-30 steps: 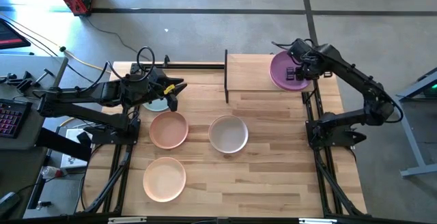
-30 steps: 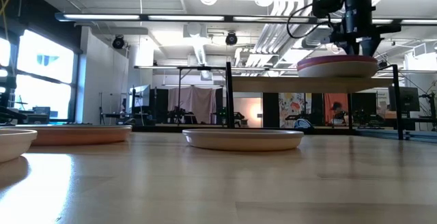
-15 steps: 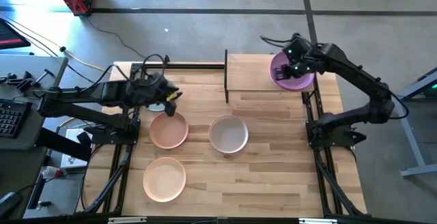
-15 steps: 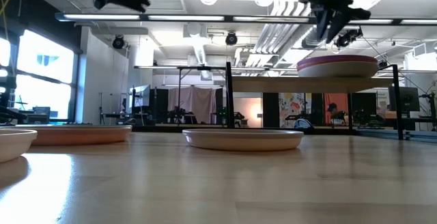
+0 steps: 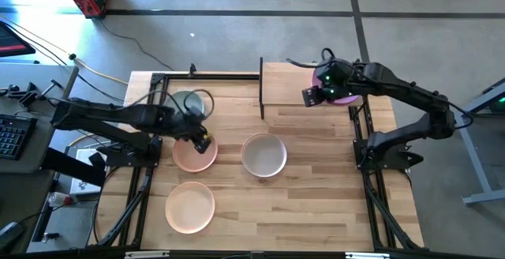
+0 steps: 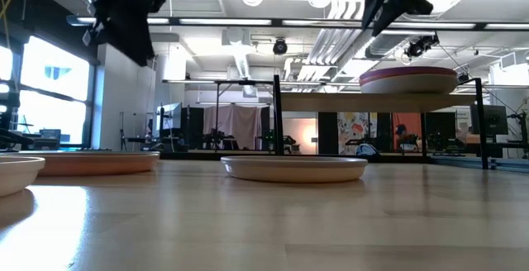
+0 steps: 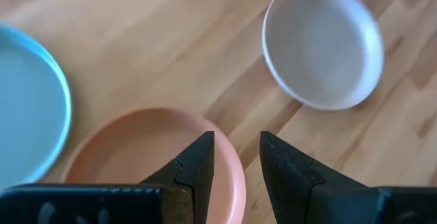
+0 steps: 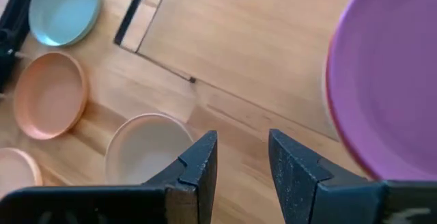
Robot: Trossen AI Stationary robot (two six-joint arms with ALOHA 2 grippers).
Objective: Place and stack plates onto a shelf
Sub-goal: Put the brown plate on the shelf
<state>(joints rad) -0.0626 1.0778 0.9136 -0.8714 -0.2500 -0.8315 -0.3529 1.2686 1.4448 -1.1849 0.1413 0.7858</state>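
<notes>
My left gripper (image 7: 235,157) hangs over the round terracotta plate (image 5: 194,150) on the tabletop (image 5: 316,180), jaws parted, empty. It looks rigid, light and smooth, so take it by the rim. Farther off, my right gripper (image 8: 242,157), jaws parted and empty, hovers above the light-wood shelf (image 5: 286,85) beside the purple plate (image 8: 386,80).

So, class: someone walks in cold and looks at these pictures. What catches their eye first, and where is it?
The purple plate on the raised shelf at the table's far right stands out. Next, the left pincer hangs empty over the terracotta plate, with the off-white plate beside it.
</notes>
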